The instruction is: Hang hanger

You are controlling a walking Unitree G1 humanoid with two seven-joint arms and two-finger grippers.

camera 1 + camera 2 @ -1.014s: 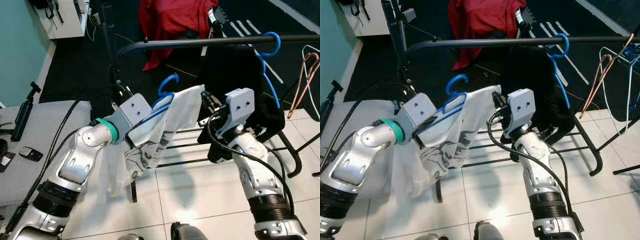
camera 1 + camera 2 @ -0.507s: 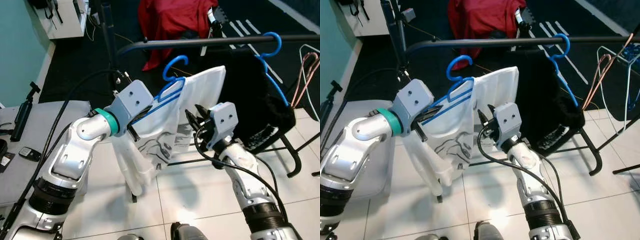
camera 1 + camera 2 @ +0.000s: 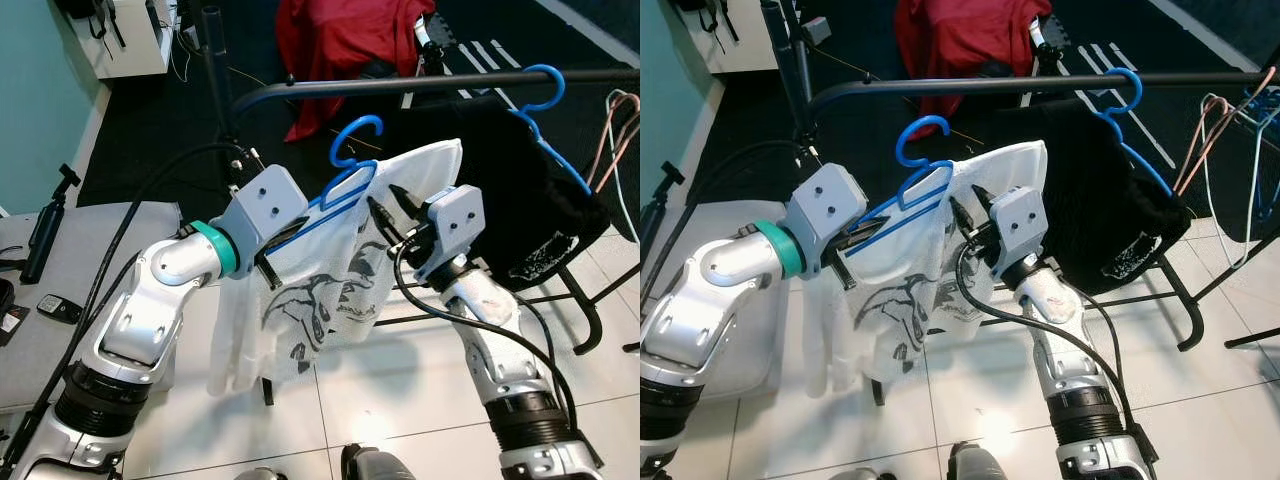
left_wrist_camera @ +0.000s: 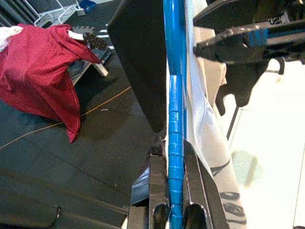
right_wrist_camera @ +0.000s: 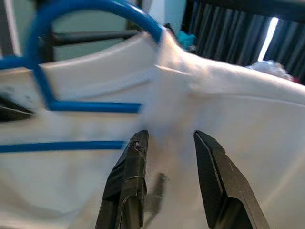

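We see our left end effector [image 4: 175, 210] clamped on the blue plastic hanger [image 3: 345, 180] carrying a white printed T-shirt [image 3: 330, 280], below the black rail [image 3: 420, 85], our right end effector [image 5: 174, 183] parted at its collar.

A blue hanger [image 3: 340, 180] carries a white shirt [image 3: 320, 290] with a dark, perhaps grey-black print; black rail [image 3: 420, 85], red cloth [image 3: 340, 40], white-tiled floor [image 3: 400, 380].

Black clothes rail [image 3: 420, 85] runs across the top of the frame, with a blue hanger [image 3: 548, 95] holding a black garment [image 3: 520, 200] hooked on at right, plus pink and white wire hangers [image 3: 615, 130] at far right.
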